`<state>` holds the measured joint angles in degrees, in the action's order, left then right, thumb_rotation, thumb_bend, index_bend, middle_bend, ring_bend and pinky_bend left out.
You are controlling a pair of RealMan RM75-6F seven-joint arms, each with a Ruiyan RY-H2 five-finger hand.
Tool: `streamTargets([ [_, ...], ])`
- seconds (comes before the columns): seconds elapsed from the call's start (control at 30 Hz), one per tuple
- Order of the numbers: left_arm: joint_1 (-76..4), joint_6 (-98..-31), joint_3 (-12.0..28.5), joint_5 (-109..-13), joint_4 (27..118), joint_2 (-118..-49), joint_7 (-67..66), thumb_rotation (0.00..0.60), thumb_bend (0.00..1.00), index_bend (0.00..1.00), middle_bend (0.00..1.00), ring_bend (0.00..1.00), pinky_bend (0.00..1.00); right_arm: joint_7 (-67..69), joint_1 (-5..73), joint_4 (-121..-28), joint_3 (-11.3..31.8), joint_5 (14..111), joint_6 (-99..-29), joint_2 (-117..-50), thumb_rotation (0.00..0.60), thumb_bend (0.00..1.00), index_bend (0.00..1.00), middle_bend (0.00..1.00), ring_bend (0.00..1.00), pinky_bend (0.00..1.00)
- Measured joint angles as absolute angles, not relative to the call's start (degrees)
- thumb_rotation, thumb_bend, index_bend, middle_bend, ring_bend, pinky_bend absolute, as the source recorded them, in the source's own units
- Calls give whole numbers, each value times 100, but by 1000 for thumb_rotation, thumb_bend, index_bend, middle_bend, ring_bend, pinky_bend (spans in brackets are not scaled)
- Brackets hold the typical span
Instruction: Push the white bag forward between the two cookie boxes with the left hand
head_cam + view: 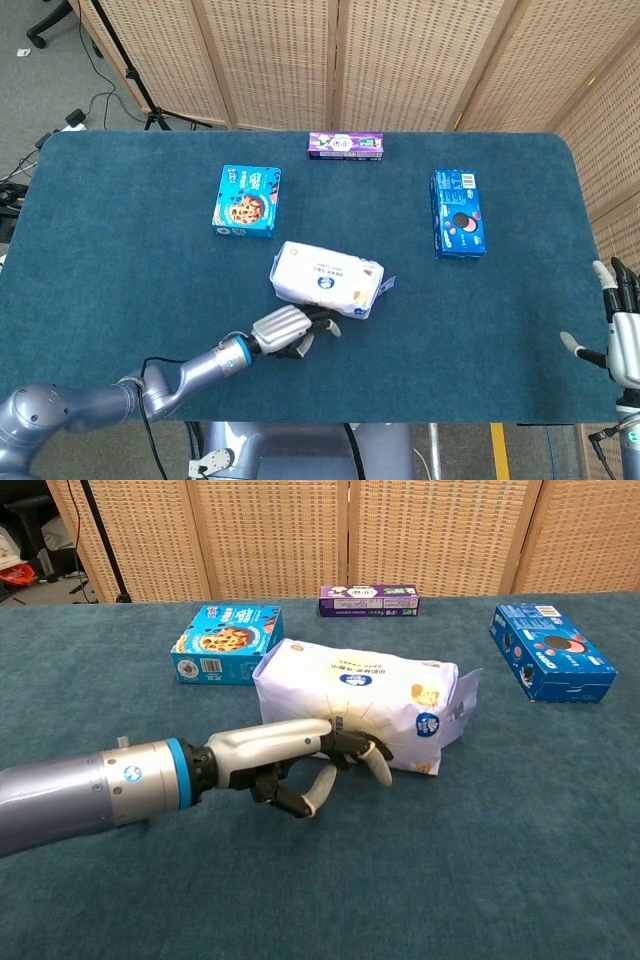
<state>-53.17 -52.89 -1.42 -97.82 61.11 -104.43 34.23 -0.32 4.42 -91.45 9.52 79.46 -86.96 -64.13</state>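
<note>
Left robot hand (300, 760), fingers loosely curled and gripping nothing, presses the white bag (360, 700).
Push squarely between the cookie boxes (247, 201) (459, 213).

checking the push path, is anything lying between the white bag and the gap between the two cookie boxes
Nothing visible. The left hand already touches the near side of the white plastic bag, and bare blue table cloth lies ahead between the light blue chip-cookie box and the dark blue sandwich-cookie box.

White bag (326, 279) lies flat, near cookie boxes (246, 201) (459, 213).
</note>
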Motion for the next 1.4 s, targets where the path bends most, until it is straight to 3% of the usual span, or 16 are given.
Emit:
streamTargets([
  [0.77,-6202,-4379,673,-8964,4956,-11037,3072,600,860,309,72,91,113,-102,523,-9040,994,7760,-8513,-6494,600,0,0,0,0,0],
  [1.4,-7156,-3813,1171,-8533,2790,-11849,3109,600,857,310,72,91,113,1,534,-8986,1064,7588,-8437,-6458,600,0,0,0,0,0],
])
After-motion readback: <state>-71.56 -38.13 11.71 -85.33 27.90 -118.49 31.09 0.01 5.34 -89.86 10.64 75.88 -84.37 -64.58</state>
